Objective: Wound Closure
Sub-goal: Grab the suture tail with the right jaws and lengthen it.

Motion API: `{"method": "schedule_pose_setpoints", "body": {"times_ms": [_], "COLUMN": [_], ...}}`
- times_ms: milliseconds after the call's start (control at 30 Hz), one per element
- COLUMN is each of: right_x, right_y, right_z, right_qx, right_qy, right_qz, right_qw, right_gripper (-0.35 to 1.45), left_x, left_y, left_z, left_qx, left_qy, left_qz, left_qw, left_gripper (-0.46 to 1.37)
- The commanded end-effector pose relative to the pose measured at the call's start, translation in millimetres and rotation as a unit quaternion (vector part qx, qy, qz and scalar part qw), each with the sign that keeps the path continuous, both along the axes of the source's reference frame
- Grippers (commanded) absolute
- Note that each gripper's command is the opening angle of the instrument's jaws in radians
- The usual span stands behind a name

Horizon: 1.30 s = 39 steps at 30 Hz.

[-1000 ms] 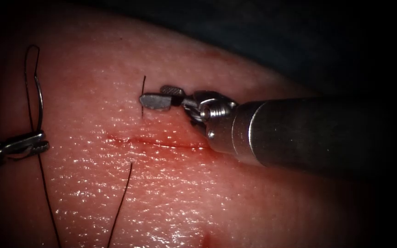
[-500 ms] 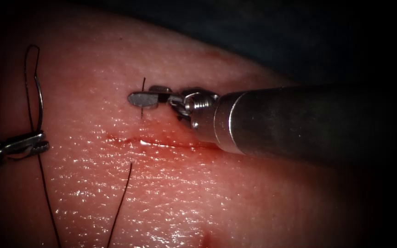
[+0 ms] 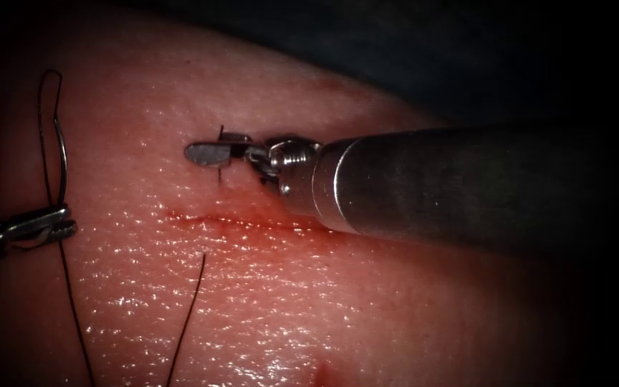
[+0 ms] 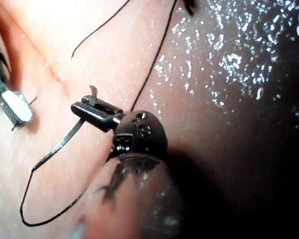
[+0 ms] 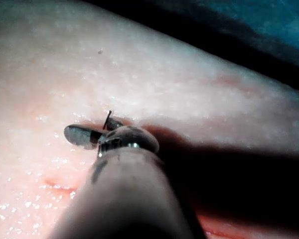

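My left tool (image 3: 43,224) is at the far left of the tissue (image 3: 338,315), shut on the curved needle (image 3: 63,165) near its tip. The needle is free of the tissue. From its tail the dark thread (image 3: 66,287) loops up and runs down past the jaws. In the left wrist view the jaws (image 4: 92,110) clamp the needle (image 4: 65,140). My right tool (image 3: 213,148) is just above the cut (image 3: 238,222), its jaws open around a short upright thread end (image 3: 220,174). The right wrist view has these jaws (image 5: 92,132) parted beside that end.
A second thread strand (image 3: 189,322) rises from the tissue below the cut. Red fluid lines the cut. The right tool's wide shaft (image 3: 453,190) lies over the cut's right part. The tissue's far edge meets a dark background.
My right tool has slid left and slightly up, bringing the thread end deeper between its jaws. The left tool, the needle and the thread have stayed still.
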State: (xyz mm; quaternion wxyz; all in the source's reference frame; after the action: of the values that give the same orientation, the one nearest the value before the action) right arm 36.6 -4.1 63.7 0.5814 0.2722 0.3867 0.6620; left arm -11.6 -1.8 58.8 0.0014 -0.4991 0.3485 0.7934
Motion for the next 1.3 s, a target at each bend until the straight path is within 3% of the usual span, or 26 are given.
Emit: {"method": "schedule_pose_setpoints", "body": {"times_ms": [33,233,300,367,400,433,733,967,1033,1100,1300], "right_x": [0.1,0.7,0.7,0.6,0.6,0.6,0.5,0.3,0.2,-0.1,-0.8], "right_y": [0.0,0.0,0.0,0.0,-0.1,-0.1,0.2,0.4,0.3,0.0,0.0], "right_z": [0.0,0.0,0.0,0.0,0.0,0.0,-0.2,-0.7,-1.0,-1.2,-1.9], "right_qx": [-0.001,0.000,-0.001,-0.004,-0.005,-0.002,-0.008,-0.043,-0.101,-0.182,-0.201], "right_qy": [0.003,0.010,0.008,0.002,0.000,-0.003,-0.030,-0.026,-0.028,-0.016,0.002], "right_qz": [0.001,-0.008,-0.006,0.000,0.001,-0.001,-0.011,-0.018,-0.050,-0.091,-0.081], "right_qw": [1.000,1.000,1.000,1.000,1.000,1.000,0.999,0.999,0.993,0.979,0.976], "right_gripper": [1.16,1.08,0.86,0.47,-0.16,-0.35,-0.35,-0.35,-0.35,-0.35,-0.35], "left_x": [0.0,0.0,0.0,0.0,0.0,0.0,0.0,0.0,0.0,0.0,0.0], "left_y": [0.0,0.0,0.0,0.0,0.0,0.0,0.0,0.0,0.0,0.0,0.0], "left_z": [0.0,0.0,0.0,0.0,0.0,0.0,0.0,-0.1,-0.1,0.0,-0.1], "left_qx": [0.001,0.001,0.001,0.001,0.001,0.001,0.003,0.004,0.004,0.004,0.004], "left_qy": [0.001,0.001,0.001,0.000,0.000,0.000,-0.001,-0.001,-0.001,-0.001,-0.002], "left_qz": [0.002,0.002,0.002,0.002,0.002,0.002,0.001,0.001,0.001,0.001,0.001], "left_qw": [1.0000,1.0000,1.0000,1.0000,1.0000,1.0000,1.0000,1.0000,1.0000,1.0000,1.0000], "left_gripper": [-0.35,-0.35,-0.35,-0.35,-0.35,-0.35,-0.35,-0.35,-0.35,-0.35,-0.35]}}
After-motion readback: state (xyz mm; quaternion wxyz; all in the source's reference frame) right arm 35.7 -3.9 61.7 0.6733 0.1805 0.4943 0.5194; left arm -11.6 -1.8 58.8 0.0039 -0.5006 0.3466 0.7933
